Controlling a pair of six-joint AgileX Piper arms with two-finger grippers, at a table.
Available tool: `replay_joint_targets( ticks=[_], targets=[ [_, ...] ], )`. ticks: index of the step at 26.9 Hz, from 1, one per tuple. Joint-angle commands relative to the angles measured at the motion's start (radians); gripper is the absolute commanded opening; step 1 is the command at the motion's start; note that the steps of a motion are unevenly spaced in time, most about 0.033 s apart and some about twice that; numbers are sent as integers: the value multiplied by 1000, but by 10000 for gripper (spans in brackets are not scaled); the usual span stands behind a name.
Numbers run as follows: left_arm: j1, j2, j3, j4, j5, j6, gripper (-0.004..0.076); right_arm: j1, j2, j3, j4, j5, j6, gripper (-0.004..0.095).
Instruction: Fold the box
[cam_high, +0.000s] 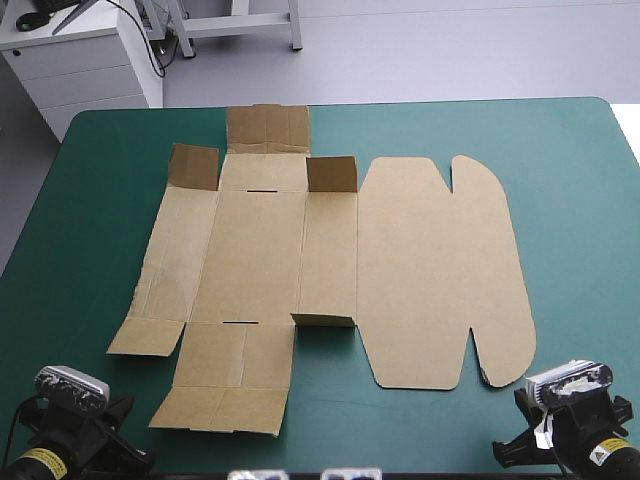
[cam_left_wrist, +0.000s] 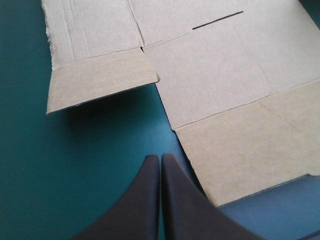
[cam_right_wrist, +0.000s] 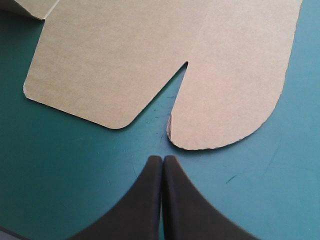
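brown box mostly flat on bench for folding; left end effector and right end effector closed, empty, near its edge.

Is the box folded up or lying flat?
Flat. The box lies spread out on the table, with only a few small flaps tipped up.
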Motion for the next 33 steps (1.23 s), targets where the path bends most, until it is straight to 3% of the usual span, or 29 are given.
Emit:
replay_joint_targets(
  ticks=[1,21,28,33],
  targets=[
    [-7,15,-24,-7,-60,-8,-8,4,12,-25,19,-51,-3,-19],
    [-7,63,-47,0,-50,-78,-8,4,12,-25,19,-51,-3,-19],
    [-7,323,-283,4,-44,-97,-6,4,12,-25,19,-51,1,-19],
    [-7,608,-465,0,-90,11,-6,4,12,-25,19,-51,1,-19]
  ],
)
